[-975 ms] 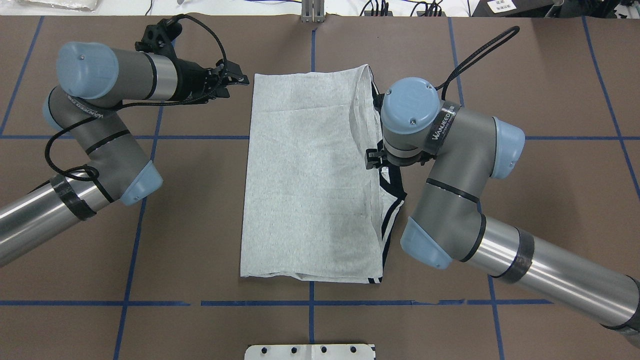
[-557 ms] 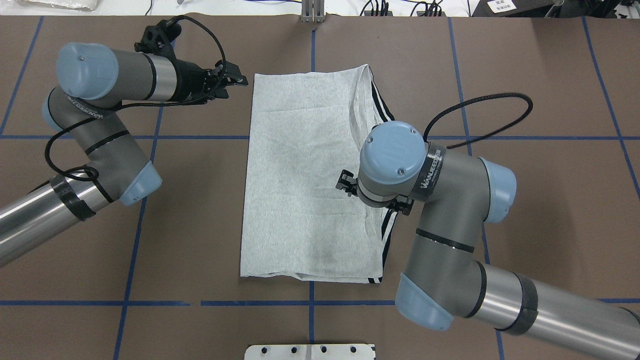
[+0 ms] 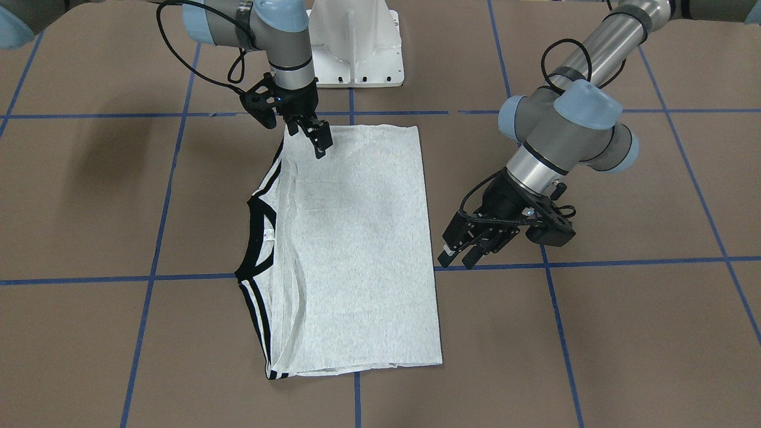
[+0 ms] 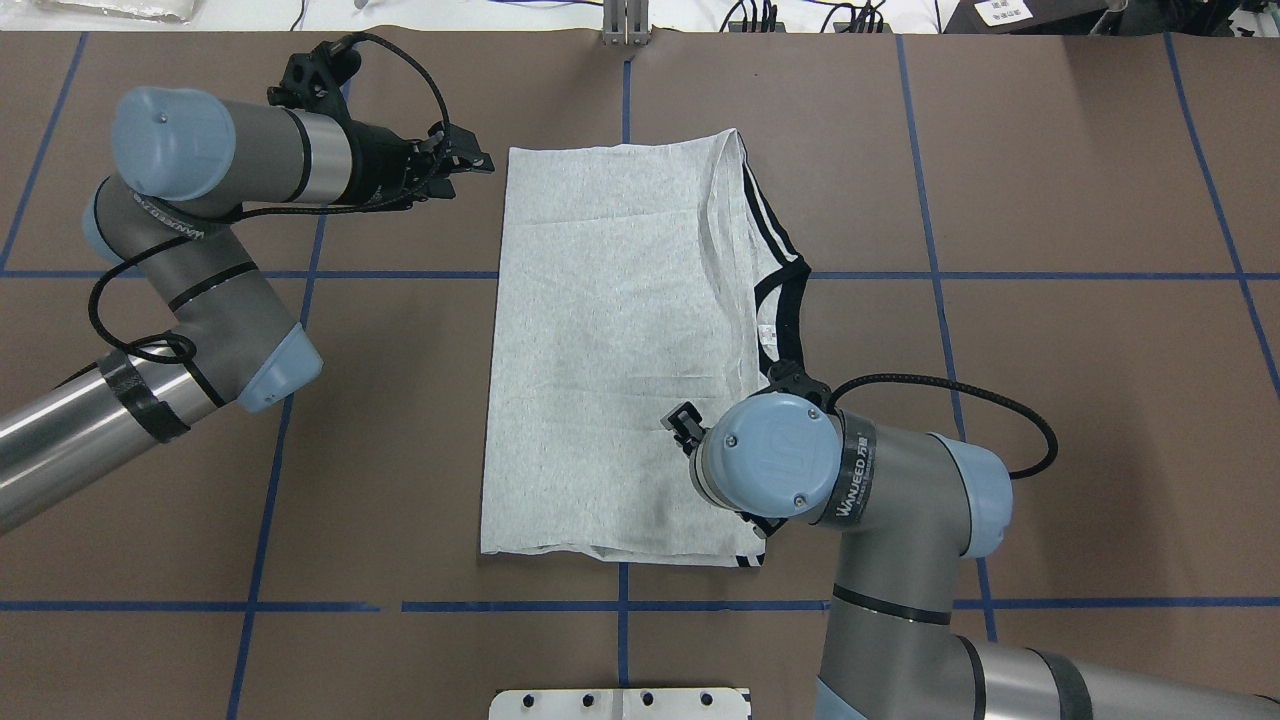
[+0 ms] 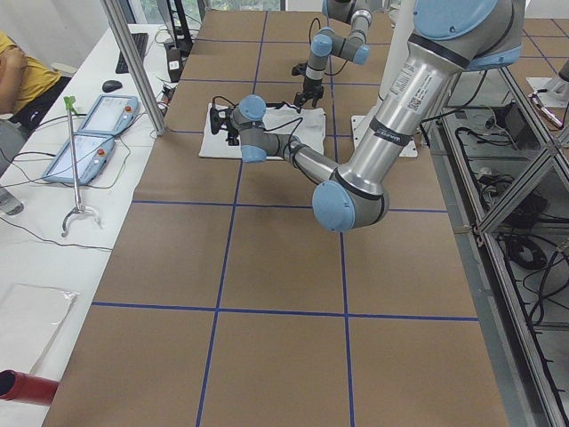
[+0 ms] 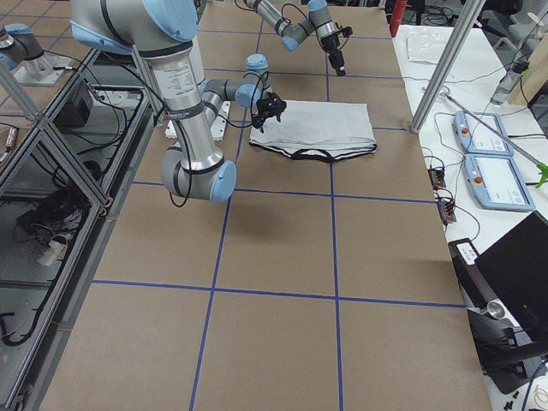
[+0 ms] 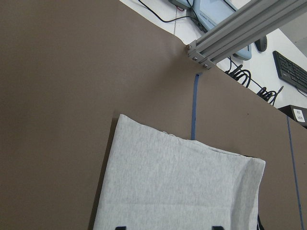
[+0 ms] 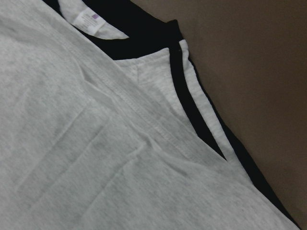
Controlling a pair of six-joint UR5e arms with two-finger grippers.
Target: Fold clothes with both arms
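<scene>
The grey T-shirt (image 4: pixel 610 340) lies folded into a long rectangle on the brown table, print hidden. Its black collar (image 4: pixel 785 290) and shoulder stripes show along the right edge; it also shows in the front view (image 3: pixel 362 238). My left gripper (image 4: pixel 478 163) is open and empty, just beside the shirt's far left corner, and also shows in the front view (image 3: pixel 456 260). My right gripper (image 3: pixel 312 138) hangs open and empty over the shirt's near right corner; in the overhead view its wrist hides it. The right wrist view shows cloth (image 8: pixel 96 143) and collar (image 8: pixel 134 33) close below.
The white pedestal base (image 3: pixel 357 53) stands at the robot's edge. An aluminium post (image 4: pixel 625 25) stands at the far edge. Blue tape lines cross the table. Teach pendants (image 6: pixel 492 163) lie on a side table.
My right arm has moved along the shirt's right edge toward the robot's side, uncovering the collar. The left arm has barely moved. The shirt lies unchanged.
</scene>
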